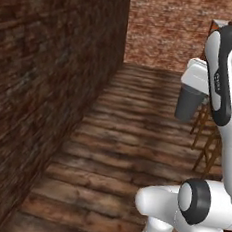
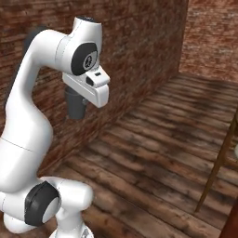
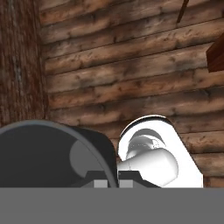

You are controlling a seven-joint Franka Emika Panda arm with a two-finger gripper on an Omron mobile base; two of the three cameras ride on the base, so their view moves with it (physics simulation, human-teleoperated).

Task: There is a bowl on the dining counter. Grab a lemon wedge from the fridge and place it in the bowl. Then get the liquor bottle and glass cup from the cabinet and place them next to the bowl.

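above the plank floor (image 1: pixel 121 138), beside the brick wall (image 1: pixel 47 71), the gripper (image 3: pixel 113 180) is closed tight on the rim of the glass cup (image 1: pixel 188 104), which hangs under the hand well clear of the boards. in the hand view the dark tumbler sits at lower left with its open mouth toward the camera, and the two fingertips pinch its wall, one inside and one outside as far as i can tell. in the right base view the cup shows as a dark grey cylinder tucked under the white hand.

the step in hand looks like carrying the cup to the dining surface, which none of these views clearly shows. a rim pinch is a thin hold, so the drive should probably be smooth, with the wrist steady and the cup kept close to the body and roughly upright, as it hangs now. i would not reopen or regrip mid-carry.

for room: the brick wall runs close along the robot's left, and a back wall closes the far end of the floor. thin wooden legs, likely of a stool (image 1: pixel 208 142), stand to the right, near the cup in the left base view. the open lane is the middle of the floor; any turn should likely swing the cup away from both the wall and the legs.
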